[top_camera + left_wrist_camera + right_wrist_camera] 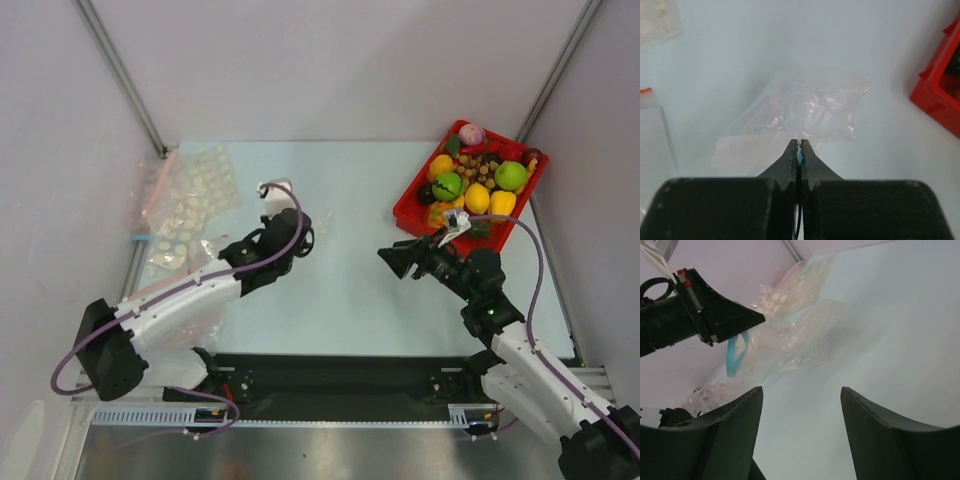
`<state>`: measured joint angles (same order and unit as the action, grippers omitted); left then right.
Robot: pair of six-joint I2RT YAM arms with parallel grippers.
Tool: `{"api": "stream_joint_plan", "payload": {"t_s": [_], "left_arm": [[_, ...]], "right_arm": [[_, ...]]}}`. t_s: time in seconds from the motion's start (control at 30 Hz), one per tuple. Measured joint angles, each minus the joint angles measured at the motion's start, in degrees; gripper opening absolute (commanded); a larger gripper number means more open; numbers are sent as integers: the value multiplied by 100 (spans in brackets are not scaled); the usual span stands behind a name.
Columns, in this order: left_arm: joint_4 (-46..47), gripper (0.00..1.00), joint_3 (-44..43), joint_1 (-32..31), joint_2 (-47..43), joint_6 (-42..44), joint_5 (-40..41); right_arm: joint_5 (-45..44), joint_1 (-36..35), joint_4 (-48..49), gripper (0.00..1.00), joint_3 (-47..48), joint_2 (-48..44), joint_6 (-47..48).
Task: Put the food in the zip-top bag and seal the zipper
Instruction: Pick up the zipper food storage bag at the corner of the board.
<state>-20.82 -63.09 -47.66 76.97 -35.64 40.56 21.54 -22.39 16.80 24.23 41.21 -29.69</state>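
My left gripper [305, 240] is shut on the light-blue zipper [799, 156] of the clear zip-top bag [810, 107], which is held up crinkled above the table ahead of its tips [799, 142]. The right wrist view shows the left gripper [715, 315] holding the zipper [734, 354] as an open loop, with the bag [802, 340] trailing below. My right gripper [392, 262] is open and empty [801, 390], facing the bag from the right. The food sits in a red tray [408, 215]: a dark-marked green fruit [447, 186], yellow pieces [477, 198] and a dark piece [427, 194].
A pile of other clear bags with pink strips [185, 205] lies at the far left. The red tray's corner shows at the right of the left wrist view [940, 85]. White enclosure walls and metal posts ring the table.
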Motion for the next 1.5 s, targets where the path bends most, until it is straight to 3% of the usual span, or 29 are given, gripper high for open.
{"api": "stream_joint_plan", "payload": {"t_s": [0.17, 0.3, 0.5, 0.7, 0.97, 1.27, 1.5], "left_arm": [[1110, 0, 1567, -52, -1095, -356, -721], [2090, 0, 2302, -214, -1298, -437, -997], [2533, 0, 2334, -603, -1198, -240, -984], [2911, 0, 2334, -623, -1193, -81, -1196], [2994, 0, 2334, -623, -1200, 9, -1272], [3071, 0, 2337, -625, -1464, 33, -1285], [3281, 0, 2398, -629, -1593, 72, -1502]], "right_arm": [[-96, -883, 203, 68, 44, 284, 269], [-564, -1801, 201, 68, 184, 581, 592], [-1211, -2457, 278, 70, 236, 868, 1025], [-1537, -2614, 319, 81, 249, 1193, 1198], [-2096, -2852, 313, 93, 249, 494, 1325], [-2859, -3082, 623, 86, 245, 706, 1047], [-3528, -3982, 1104, 84, 238, 1434, 1292]]}}
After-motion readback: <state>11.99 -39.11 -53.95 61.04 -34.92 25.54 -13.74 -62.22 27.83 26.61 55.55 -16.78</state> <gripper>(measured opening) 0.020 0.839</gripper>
